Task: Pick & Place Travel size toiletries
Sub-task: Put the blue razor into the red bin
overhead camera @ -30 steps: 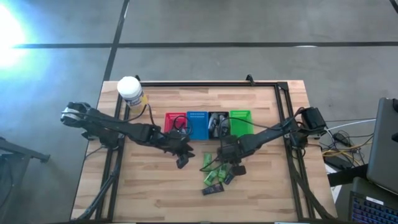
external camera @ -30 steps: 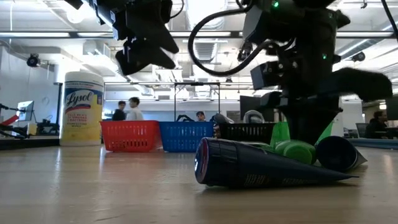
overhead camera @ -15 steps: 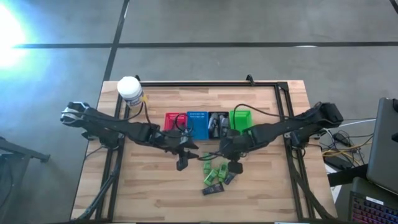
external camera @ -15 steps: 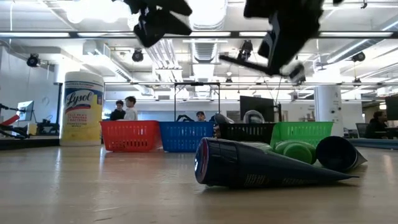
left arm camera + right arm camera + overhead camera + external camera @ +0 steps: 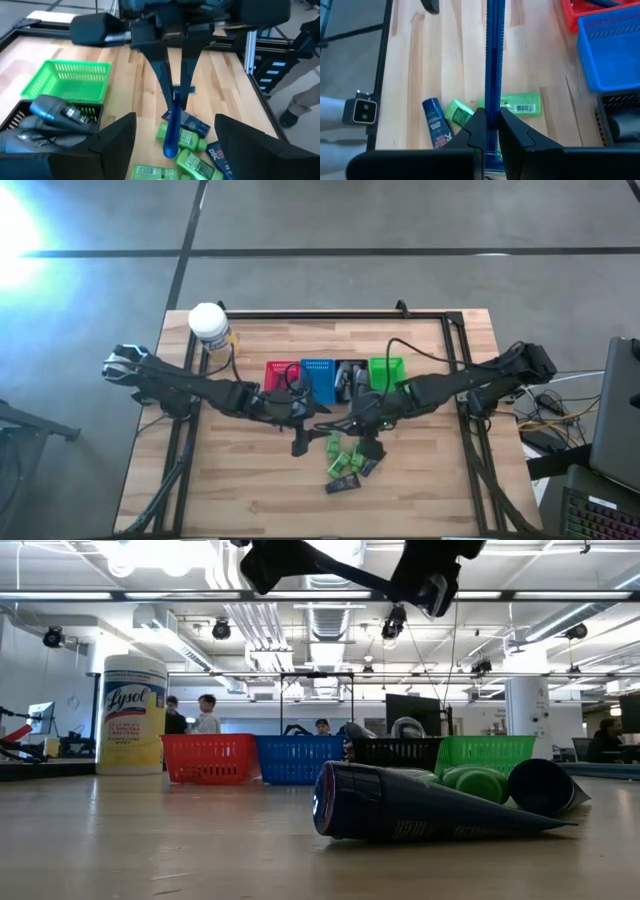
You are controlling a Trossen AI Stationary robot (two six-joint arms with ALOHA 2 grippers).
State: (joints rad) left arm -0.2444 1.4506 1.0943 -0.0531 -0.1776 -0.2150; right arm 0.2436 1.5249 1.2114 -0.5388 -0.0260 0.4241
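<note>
My right gripper (image 5: 491, 117) is shut on a thin blue stick (image 5: 494, 55), held in the air above the wood between the baskets and the toiletry pile. My left gripper (image 5: 175, 120) faces it from the table's left, open. In the left wrist view the stick's free end (image 5: 170, 145) points toward the left gripper, and I see no touch. In the high view the two grippers, left (image 5: 308, 426) and right (image 5: 345, 423), nearly meet. Green bottles (image 5: 345, 460) and dark tubes (image 5: 420, 808) lie on the table in a pile just nearer than them. My right gripper pinches the blue stick near one end (image 5: 491, 107) between its two fingers. The stick lies along the fingers and runs out ahead of them. It is lifted clear of the table, pointing toward the table's left and tipped a little downward (image 5: 173, 107).
Four slotted baskets stand in a row behind the grippers: red (image 5: 283, 372), blue (image 5: 317, 375), black (image 5: 350, 378) with grey tubes in it, and green (image 5: 386, 370). A white-capped yellow jar (image 5: 208, 323) stands at the far left corner. Bare wood lies toward the near edge.
My right gripper has risen from the pile with the blue stick and moved toward the table's left, turning to face the left gripper. My left gripper has also risen and moved a little to the right, toward the stick. The pile has stayed put.
</note>
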